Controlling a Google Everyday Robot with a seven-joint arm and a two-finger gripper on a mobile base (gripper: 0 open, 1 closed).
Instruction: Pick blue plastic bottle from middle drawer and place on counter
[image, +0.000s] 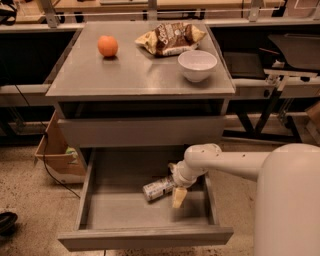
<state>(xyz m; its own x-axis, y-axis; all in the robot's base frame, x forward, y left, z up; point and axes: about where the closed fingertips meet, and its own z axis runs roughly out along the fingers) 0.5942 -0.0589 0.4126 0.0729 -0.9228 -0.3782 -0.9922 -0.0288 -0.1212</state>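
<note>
The blue plastic bottle (158, 189) lies on its side in the open middle drawer (145, 238), right of centre, with its cap end pointing right. My gripper (174, 184) reaches down into the drawer from the right and is open, straddling the bottle's right end. One pale finger (178, 196) hangs on the near side of the bottle. The other is mostly hidden behind it. The counter (135, 75) is the grey top of the cabinet above.
On the counter sit an orange (107, 46) at back left, a chip bag (170, 37) at the back and a white bowl (197, 65) at right. The upper drawer (140, 131) is closed. A cardboard box (57, 152) stands on the floor at left.
</note>
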